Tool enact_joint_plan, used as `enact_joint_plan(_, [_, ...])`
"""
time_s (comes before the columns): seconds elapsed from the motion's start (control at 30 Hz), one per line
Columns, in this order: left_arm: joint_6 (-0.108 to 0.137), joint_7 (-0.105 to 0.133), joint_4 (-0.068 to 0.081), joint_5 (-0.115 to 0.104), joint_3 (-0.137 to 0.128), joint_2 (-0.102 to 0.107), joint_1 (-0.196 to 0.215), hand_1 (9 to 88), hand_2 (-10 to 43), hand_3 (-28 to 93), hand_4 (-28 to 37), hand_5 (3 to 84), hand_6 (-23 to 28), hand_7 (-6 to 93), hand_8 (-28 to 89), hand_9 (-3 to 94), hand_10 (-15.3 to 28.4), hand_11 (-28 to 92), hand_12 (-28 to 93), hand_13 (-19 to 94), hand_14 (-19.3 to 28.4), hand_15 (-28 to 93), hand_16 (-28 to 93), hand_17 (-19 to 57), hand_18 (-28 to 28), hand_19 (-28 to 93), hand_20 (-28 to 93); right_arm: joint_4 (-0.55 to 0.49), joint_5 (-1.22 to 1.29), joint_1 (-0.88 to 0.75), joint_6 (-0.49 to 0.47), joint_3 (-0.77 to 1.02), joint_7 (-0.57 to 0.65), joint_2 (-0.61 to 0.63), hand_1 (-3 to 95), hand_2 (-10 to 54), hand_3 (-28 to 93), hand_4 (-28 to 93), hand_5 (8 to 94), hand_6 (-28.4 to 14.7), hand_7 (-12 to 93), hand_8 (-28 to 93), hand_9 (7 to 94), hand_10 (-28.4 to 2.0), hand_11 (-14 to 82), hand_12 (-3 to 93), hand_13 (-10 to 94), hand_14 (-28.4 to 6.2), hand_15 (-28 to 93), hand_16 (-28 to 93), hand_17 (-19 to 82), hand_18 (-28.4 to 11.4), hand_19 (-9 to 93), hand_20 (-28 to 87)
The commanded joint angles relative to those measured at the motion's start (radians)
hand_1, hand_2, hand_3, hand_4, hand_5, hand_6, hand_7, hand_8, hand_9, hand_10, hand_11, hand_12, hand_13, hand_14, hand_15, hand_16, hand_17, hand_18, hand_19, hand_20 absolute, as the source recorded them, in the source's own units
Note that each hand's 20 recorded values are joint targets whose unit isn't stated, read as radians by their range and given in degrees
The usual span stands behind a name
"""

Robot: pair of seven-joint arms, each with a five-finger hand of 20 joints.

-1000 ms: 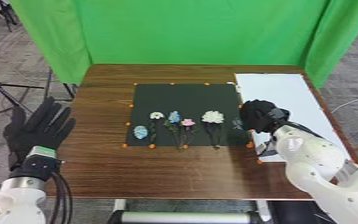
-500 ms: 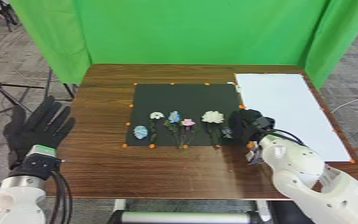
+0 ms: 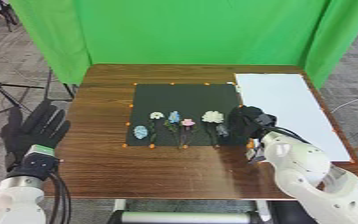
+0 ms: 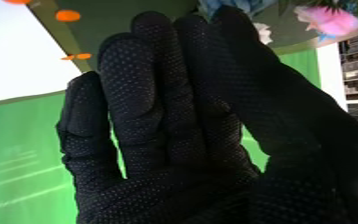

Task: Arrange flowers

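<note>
My right hand (image 3: 246,122) is over the right edge of the black mat (image 3: 180,92), with a grey-blue flower (image 3: 222,130) at its fingertips. In the right wrist view, the right hand (image 4: 171,120) has its thumb against the fingertips, pinching the blue flower (image 4: 238,5); its stem is hidden. Left of it on the mat lie a white flower (image 3: 213,117), a pink flower (image 3: 188,122), a light-blue flower (image 3: 174,117), a small white flower (image 3: 157,115) and a pale-blue flower head (image 3: 141,132). My left hand (image 3: 33,130) is open beside the table's left side.
A white sheet (image 3: 286,95) covers the table's right side. Small orange markers (image 3: 152,146) line the mat. Brown tabletop (image 3: 158,175) extends in front of the mat, and a green curtain (image 3: 193,35) hangs behind the table.
My right hand has moved left from the sheet's edge to the mat, bringing the grey-blue flower closer to the white one. The left hand has barely shifted.
</note>
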Motion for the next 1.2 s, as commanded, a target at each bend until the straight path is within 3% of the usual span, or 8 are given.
enact_joint_plan(0.03, [-0.027, -0.007, 0.001, 0.004, -0.011, 0.0, 0.007, 27.3, 6.0, 69, -28.3, 38.7, 7.0, 15.0, -9, 27.9, 13.2, 22, 9, 15, 12.4, 33, -8, -5.5, 11.5, 27, 10, -0.046, -0.026, -0.05, -0.022, 0.102, 0.028, 0.009, 43.5, -9.5, 79, -28, 64.2, -1.2, 28, -12, 68.3, -13.6, 26.7, 22.9, 64, -10.9, 62, 28, 30, -23.1, 80, 38])
enact_joint_plan(0.17, [-0.056, -0.018, 0.009, 0.024, -0.018, 0.01, -0.007, 25.0, 7.9, 69, -28.3, 37.8, 6.7, 13.6, -9, 27.8, 13.1, 21, 8, 15, 12.3, 32, -9, -5.6, 11.6, 27, 10, -0.049, 0.043, -0.107, 0.138, 0.214, 0.032, -0.022, 35.1, -9.1, 77, -25, 60.9, -3.1, 25, -14, 64.5, -15.2, 23.6, 20.8, 61, -12.3, 59, 25, 30, -23.2, 78, 36])
enact_joint_plan(0.27, [-0.074, -0.045, 0.017, 0.075, -0.031, 0.012, -0.021, 23.6, 9.3, 68, -28.3, 36.5, 6.1, 11.9, -9, 26.9, 12.9, 19, 7, 15, 11.5, 29, -9, -5.5, 11.7, 27, 9, -0.037, 0.208, -0.162, 0.267, 0.333, -0.1, -0.066, 28.7, -3.0, 78, -24, 55.3, -4.6, 24, -13, 58.0, -17.0, 19.2, 18.7, 55, -14.3, 51, 19, 27, -22.0, 70, 32])
enact_joint_plan(0.43, [-0.101, -0.066, 0.023, 0.121, -0.054, 0.015, -0.027, 23.1, 10.0, 68, -28.3, 35.4, 5.6, 10.3, -9, 26.1, 12.7, 18, 7, 14, 10.9, 27, -9, -5.7, 11.7, 26, 9, -0.038, 0.569, -0.224, 0.278, 0.489, -0.281, -0.162, 23.2, 2.4, 80, -26, 41.5, -4.9, 22, -13, 43.8, -16.5, 12.2, 15.4, 39, -15.7, 37, 13, 19, -19.3, 53, 22])
enact_joint_plan(0.73, [-0.127, -0.063, 0.03, 0.127, -0.083, 0.01, -0.019, 22.7, 10.5, 66, -28.3, 34.9, 5.4, 9.0, -8, 25.1, 12.2, 16, 7, 14, 10.6, 24, -8, -5.7, 11.6, 25, 9, 0.001, 1.138, -0.237, 0.211, 0.56, -0.408, -0.287, 13.6, 3.8, 81, -27, 37.8, -4.5, 15, -12, 38.3, -14.9, 6.6, 11.9, 31, -14.0, 20, 12, 16, -18.5, 36, 18])
enact_joint_plan(0.77, [-0.135, -0.076, 0.033, 0.133, -0.087, 0.004, -0.024, 22.7, 10.6, 66, -28.3, 34.9, 5.4, 8.9, -8, 24.9, 12.1, 16, 7, 14, 10.5, 24, -8, -5.7, 11.6, 25, 9, 0.003, 1.16, -0.241, 0.221, 0.561, -0.421, -0.297, 12.9, 4.0, 80, -27, 37.7, -5.2, 13, -12, 37.9, -14.8, 6.0, 11.3, 30, -13.6, 18, 12, 15, -18.2, 34, 18])
enact_joint_plan(1.1, [-0.151, -0.068, 0.042, 0.131, -0.101, 0.0, -0.035, 22.1, 11.1, 65, -28.3, 34.3, 5.2, 8.2, -8, 24.0, 12.0, 15, 7, 14, 10.5, 22, -7, -5.9, 11.7, 24, 9, -0.002, 1.291, -0.281, 0.19, 0.6, -0.459, -0.323, 11.4, 3.2, 81, -26, 37.5, -6.1, 11, -11, 35.4, -13.5, 5.1, 10.1, 28, -11.5, 13, 11, 15, -17.7, 29, 19])
enact_joint_plan(1.2, [-0.15, -0.072, 0.042, 0.13, -0.1, -0.012, -0.033, 21.9, 11.0, 66, -28.3, 34.3, 5.2, 8.0, -7, 24.1, 12.1, 15, 7, 14, 10.5, 22, -7, -5.9, 11.7, 24, 9, 0.0, 1.312, -0.281, 0.196, 0.596, -0.455, -0.332, 11.4, 3.1, 81, -25, 38.0, -7.9, 10, -11, 35.8, -13.7, 5.1, 9.8, 29, -11.2, 12, 12, 15, -17.4, 28, 19])
